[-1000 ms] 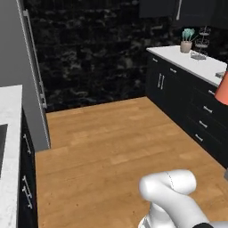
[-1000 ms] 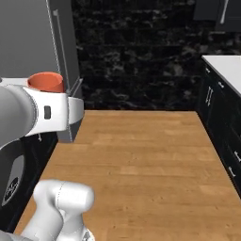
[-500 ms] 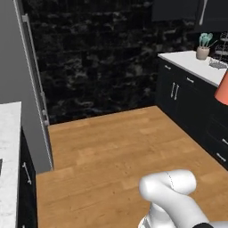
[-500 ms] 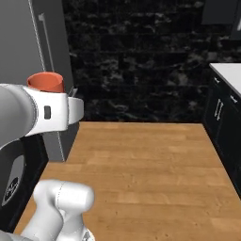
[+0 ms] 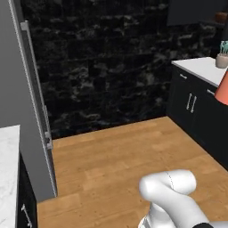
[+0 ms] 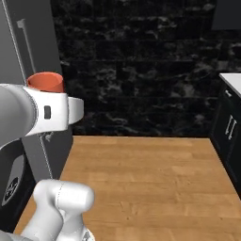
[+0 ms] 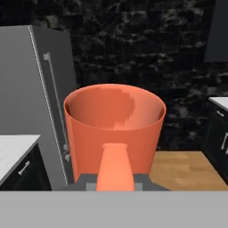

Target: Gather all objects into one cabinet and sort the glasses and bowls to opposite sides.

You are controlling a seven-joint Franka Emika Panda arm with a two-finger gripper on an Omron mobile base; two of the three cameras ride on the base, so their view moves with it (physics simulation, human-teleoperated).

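my gripper is clamped on the handle of an upright orange mug, grey fridge beyond.

orange mug at right edge, fridge left

There are no words, numbers or signs to read anywhere here. The orange mug, the tall grey fridge, the black stone wall and the black drawers all have plain sides with nothing written on them.
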